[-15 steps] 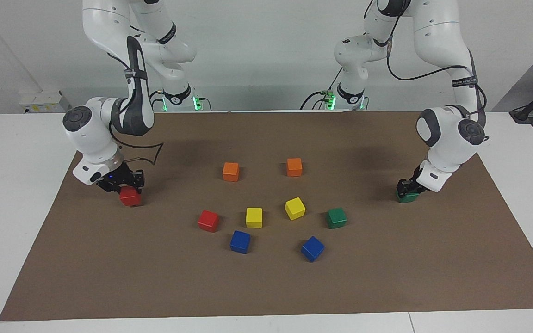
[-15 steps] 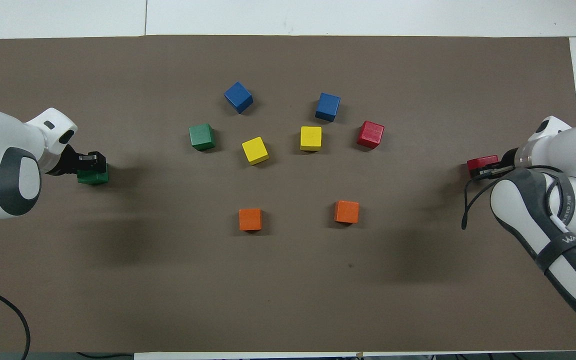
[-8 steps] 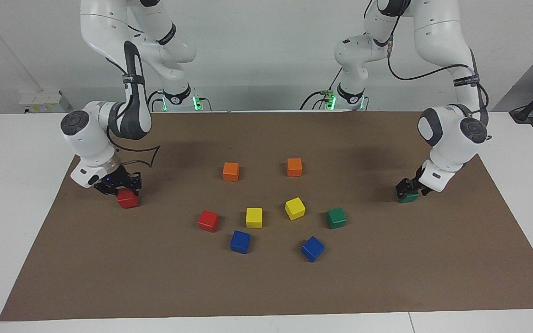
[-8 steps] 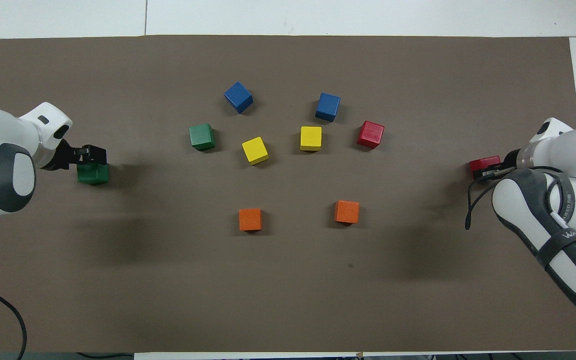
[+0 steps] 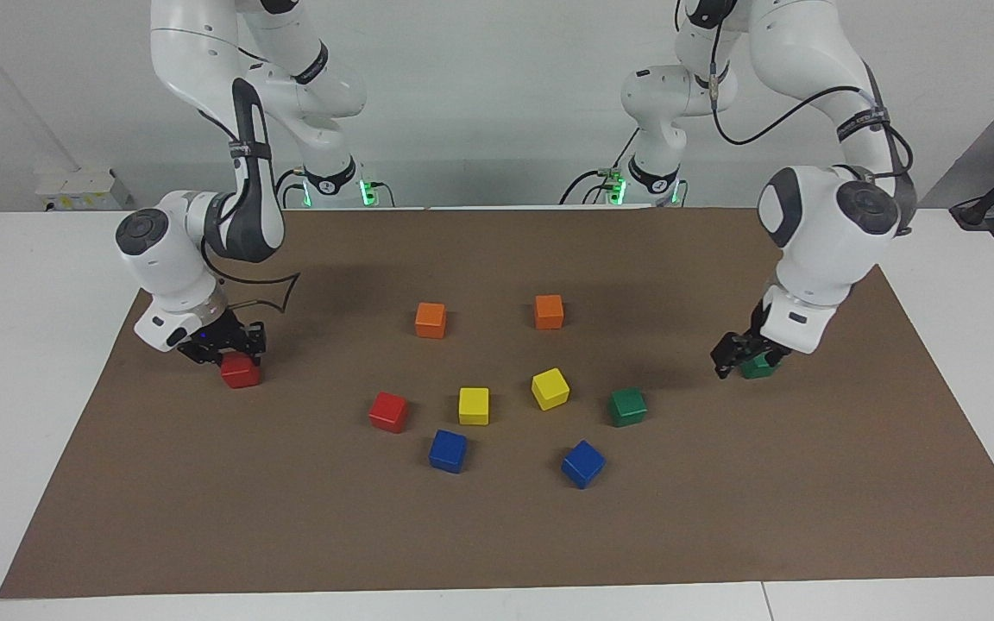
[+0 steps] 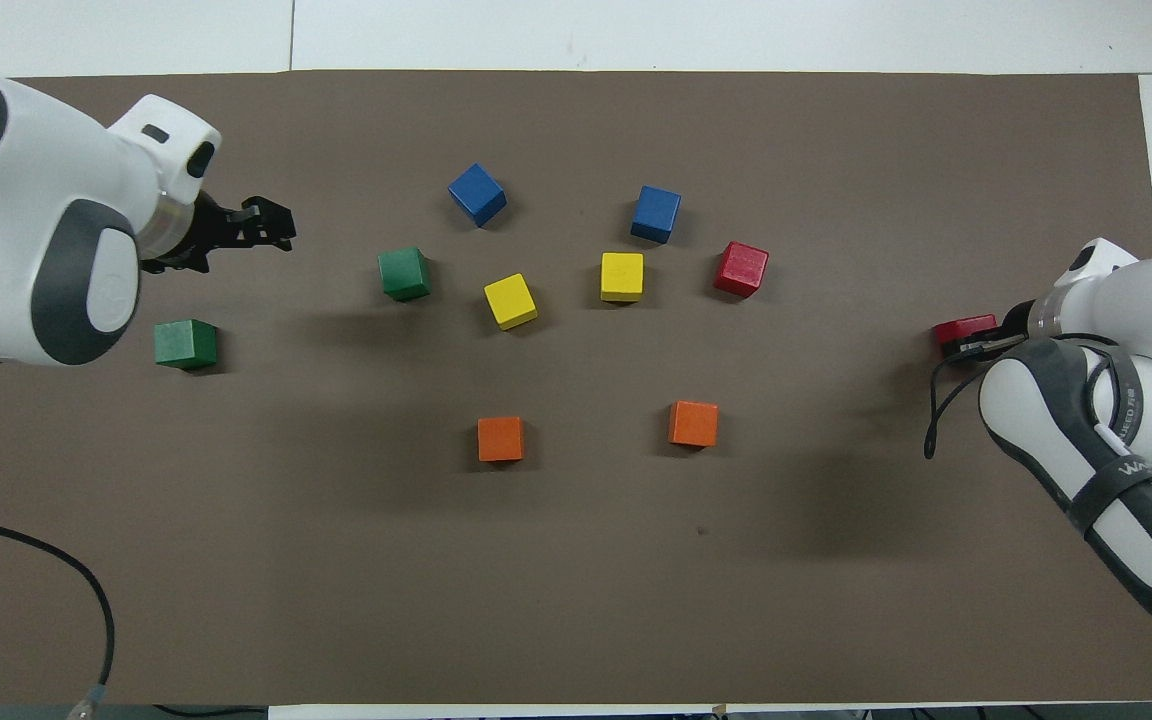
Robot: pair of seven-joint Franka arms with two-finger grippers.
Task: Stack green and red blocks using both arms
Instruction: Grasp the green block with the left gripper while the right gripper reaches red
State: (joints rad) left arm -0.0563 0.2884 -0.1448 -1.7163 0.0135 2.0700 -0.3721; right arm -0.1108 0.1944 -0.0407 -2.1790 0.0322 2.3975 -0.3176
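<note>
One green block (image 6: 185, 343) (image 5: 760, 371) lies alone on the brown mat at the left arm's end. My left gripper (image 6: 271, 222) (image 5: 728, 355) is open and empty, up over the mat just beside that block toward the middle. The second green block (image 6: 404, 273) (image 5: 627, 406) and a red block (image 6: 741, 268) (image 5: 389, 411) lie in the middle group. The other red block (image 6: 964, 328) (image 5: 241, 371) sits on the mat at the right arm's end. My right gripper (image 5: 234, 349) (image 6: 971, 345) hangs low right at its top.
Two orange cubes (image 5: 430, 319) (image 5: 549, 311) lie nearer to the robots than the middle group. Two yellow cubes (image 5: 474, 405) (image 5: 550, 388) sit between the red and green blocks. Two blue cubes (image 5: 448, 450) (image 5: 583, 463) lie farthest out. The brown mat (image 5: 497, 535) covers the table.
My left gripper has let go of the green block, risen and swung off it toward the middle of the table. My right gripper has hardly moved at its red block.
</note>
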